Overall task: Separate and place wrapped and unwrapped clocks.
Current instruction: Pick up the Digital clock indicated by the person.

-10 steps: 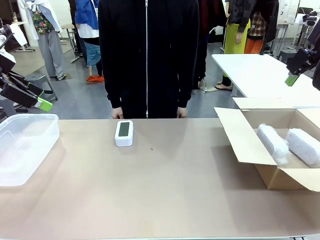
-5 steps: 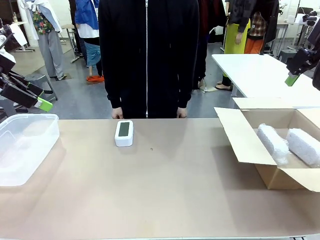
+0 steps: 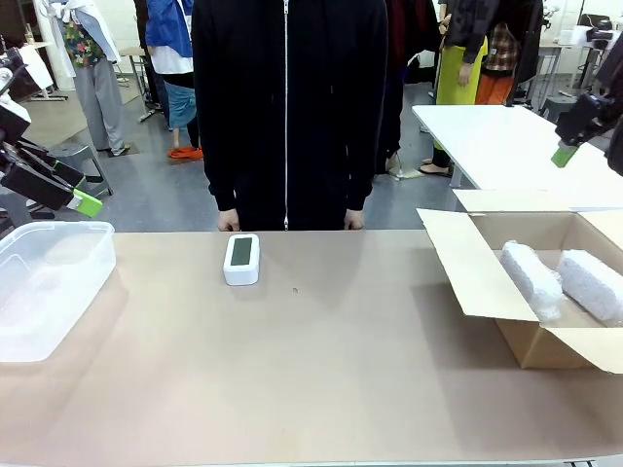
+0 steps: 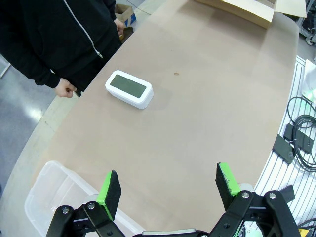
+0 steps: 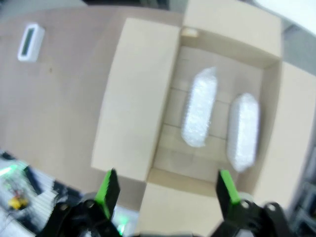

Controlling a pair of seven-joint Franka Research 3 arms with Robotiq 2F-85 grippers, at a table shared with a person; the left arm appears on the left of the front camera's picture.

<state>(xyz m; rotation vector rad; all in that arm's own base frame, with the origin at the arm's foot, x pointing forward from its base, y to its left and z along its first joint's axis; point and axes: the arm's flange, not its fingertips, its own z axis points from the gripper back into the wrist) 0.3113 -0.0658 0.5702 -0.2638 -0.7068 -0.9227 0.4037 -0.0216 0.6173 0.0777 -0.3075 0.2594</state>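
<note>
The two bubble-wrapped clocks (image 3: 531, 279) lie side by side in the cardboard box (image 3: 545, 355) at the table's (image 3: 321, 370) right edge, apparently sorted. The bare white clock (image 3: 241, 258) sits near the far edge, not yet in the clear plastic tub (image 3: 58, 229) at the left edge. The left gripper (image 4: 165, 190) and right gripper (image 5: 165, 190) both gape empty.

**Site: robotics lab, open shared floor**

Bench rig with two arms: the green-padded left gripper (image 4: 168, 183) and right gripper (image 5: 167, 186), jaws apart, sit above a tan table (image 3: 321, 370). In the left wrist view, cables (image 4: 302, 129) and a ribbed metal rail (image 4: 297, 74) run along the frame's right edge. The upper part of the front view shows a grey floor (image 3: 146, 190), a white work table (image 3: 496, 141) at upper right, and several people (image 3: 462, 58) standing about.
</note>
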